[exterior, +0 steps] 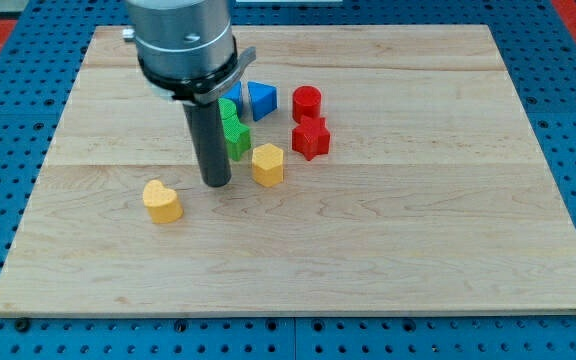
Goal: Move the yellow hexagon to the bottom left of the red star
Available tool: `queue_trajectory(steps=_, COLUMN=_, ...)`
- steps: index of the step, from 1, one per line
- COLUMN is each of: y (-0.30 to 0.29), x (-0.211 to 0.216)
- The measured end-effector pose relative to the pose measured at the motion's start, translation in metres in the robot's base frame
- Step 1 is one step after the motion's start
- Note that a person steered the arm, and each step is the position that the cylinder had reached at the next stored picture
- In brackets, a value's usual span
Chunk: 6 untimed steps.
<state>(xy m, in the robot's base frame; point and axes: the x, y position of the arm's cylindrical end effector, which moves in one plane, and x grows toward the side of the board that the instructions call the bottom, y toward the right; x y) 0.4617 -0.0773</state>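
The yellow hexagon [267, 164] lies on the wooden board, below and to the left of the red star [311, 138], a small gap apart from it. My tip [215, 184] rests on the board to the left of the yellow hexagon, a short gap apart from it. The rod stands in front of the green blocks [234, 135] and hides their left part.
A red cylinder [307, 102] sits just above the red star. A blue triangular block [260, 99] lies left of it, with another blue block mostly hidden behind the arm. A yellow heart-shaped block [162, 200] lies toward the lower left. The board's edge [298, 311] runs along the bottom.
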Motion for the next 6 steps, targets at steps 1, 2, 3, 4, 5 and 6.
queue_trajectory(steps=1, y=0.021, x=-0.008)
queue_trajectory(steps=2, y=0.022, x=-0.009)
queue_trajectory(steps=3, y=0.022, x=-0.005)
queue_trajectory(steps=4, y=0.043, x=0.011)
queue_trajectory(steps=5, y=0.062, x=0.028)
queue_trajectory(steps=6, y=0.035, x=0.104)
